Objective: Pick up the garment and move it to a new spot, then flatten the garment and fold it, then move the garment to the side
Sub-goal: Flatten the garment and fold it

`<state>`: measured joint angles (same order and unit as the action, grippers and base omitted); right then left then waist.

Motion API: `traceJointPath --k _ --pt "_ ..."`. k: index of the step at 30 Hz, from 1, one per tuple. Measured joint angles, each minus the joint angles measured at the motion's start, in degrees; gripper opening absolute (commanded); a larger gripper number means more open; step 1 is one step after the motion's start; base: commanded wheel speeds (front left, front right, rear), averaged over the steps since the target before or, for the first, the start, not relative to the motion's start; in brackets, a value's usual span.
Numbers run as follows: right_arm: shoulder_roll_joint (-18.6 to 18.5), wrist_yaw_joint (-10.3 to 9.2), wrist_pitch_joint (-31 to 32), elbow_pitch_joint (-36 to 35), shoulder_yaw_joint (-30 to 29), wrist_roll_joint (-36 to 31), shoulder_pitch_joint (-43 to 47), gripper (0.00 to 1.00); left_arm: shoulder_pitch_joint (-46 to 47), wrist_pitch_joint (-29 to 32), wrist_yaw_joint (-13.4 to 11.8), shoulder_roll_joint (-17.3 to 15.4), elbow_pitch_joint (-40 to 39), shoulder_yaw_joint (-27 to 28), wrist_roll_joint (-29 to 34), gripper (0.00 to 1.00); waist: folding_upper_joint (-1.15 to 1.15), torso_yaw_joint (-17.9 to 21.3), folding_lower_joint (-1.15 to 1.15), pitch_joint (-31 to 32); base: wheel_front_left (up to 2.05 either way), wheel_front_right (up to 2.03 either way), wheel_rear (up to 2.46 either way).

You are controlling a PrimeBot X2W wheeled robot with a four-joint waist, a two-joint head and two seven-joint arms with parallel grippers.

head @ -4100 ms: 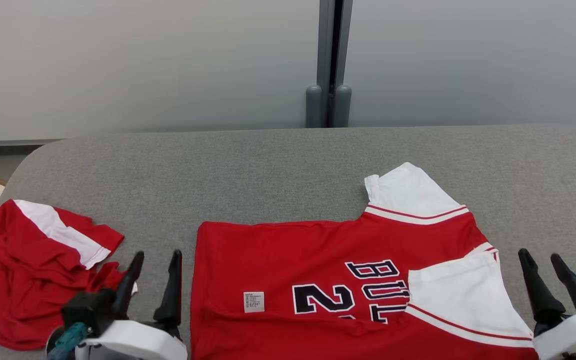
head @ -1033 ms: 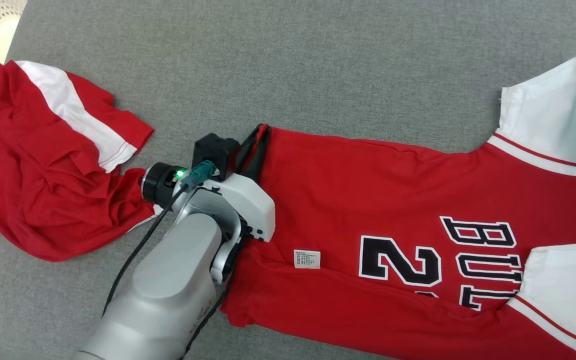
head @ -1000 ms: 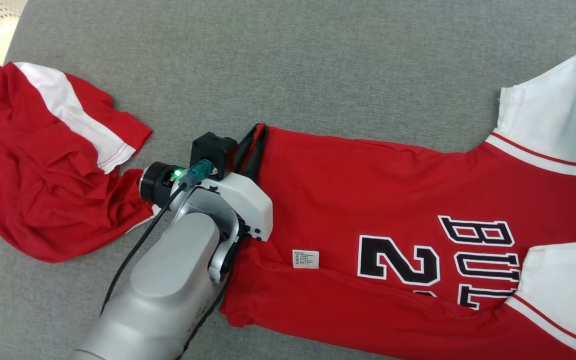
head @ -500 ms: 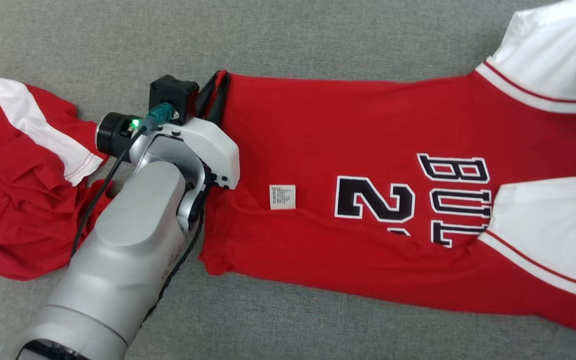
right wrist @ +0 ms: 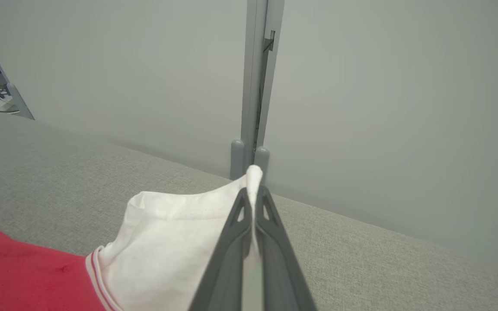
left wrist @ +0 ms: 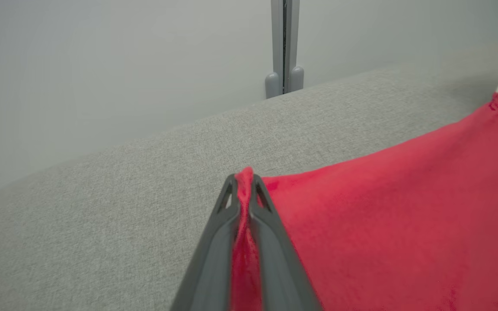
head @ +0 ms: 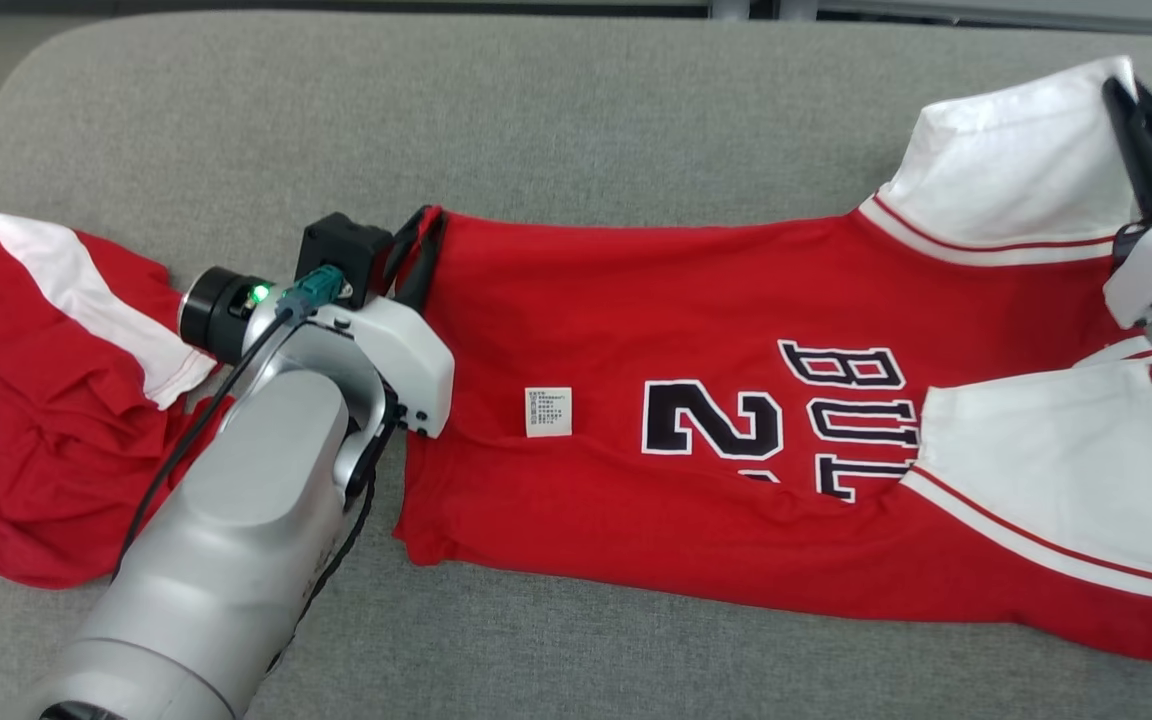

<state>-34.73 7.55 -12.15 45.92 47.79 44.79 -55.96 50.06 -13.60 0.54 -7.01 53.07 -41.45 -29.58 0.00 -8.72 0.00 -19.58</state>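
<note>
Two pinch points on the jersey (head: 696, 300), spread along the grey cushion (head: 576, 110): left gripper (head: 428, 215) clamps the far hem corner (head: 444, 228), right gripper (head: 1119, 88) the far white sleeve (head: 1016, 150); long axis spans between them.

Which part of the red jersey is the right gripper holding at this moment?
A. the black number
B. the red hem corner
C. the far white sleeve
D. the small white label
C: in the right wrist view the right gripper is shut on the edge of the white sleeve of the jersey.
</note>
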Motion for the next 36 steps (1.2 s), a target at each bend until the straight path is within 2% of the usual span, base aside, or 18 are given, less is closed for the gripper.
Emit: traceJointPath --k 8,17,23,27,36 --pt "-2.0 0.0 -0.1 -8.2 -1.3 6.1 10.5 0.0 -4.4 0.0 0.7 -2.1 -2.8 -0.8 -0.4 0.0 0.0 1.3 0.0 5.8 0.0 0.0 0.0" --pt "-4.8 0.0 4.4 -18.6 -4.0 9.1 24.3 0.0 -12.0 2.4 -0.7 -7.6 -11.9 -1.8 -0.6 0.0 0.0 3.2 0.0 10.6 0.0 0.0 0.0" --pt "-7.0 -0.01 9.5 -25.6 -7.1 11.1 33.4 0.0 -17.2 5.8 -3.1 -11.6 -20.2 -3.1 -0.4 0.0 0.0 3.5 0.0 12.5 0.0 0.0 0.0" --pt "-8.2 -0.02 12.6 -29.5 -9.0 11.9 36.9 0.0 -19.5 7.6 -3.8 -13.6 -23.8 -3.7 -0.2 0.0 0.0 3.7 0.0 13.2 0.0 0.0 0.0" --pt "-10.8 -0.05 24.7 -38.8 -15.8 15.1 45.3 0.0 -25.0 12.2 -5.9 -18.2 -32.5 -4.8 -0.3 0.0 0.0 4.6 0.0 14.3 0.0 0.0 0.0"
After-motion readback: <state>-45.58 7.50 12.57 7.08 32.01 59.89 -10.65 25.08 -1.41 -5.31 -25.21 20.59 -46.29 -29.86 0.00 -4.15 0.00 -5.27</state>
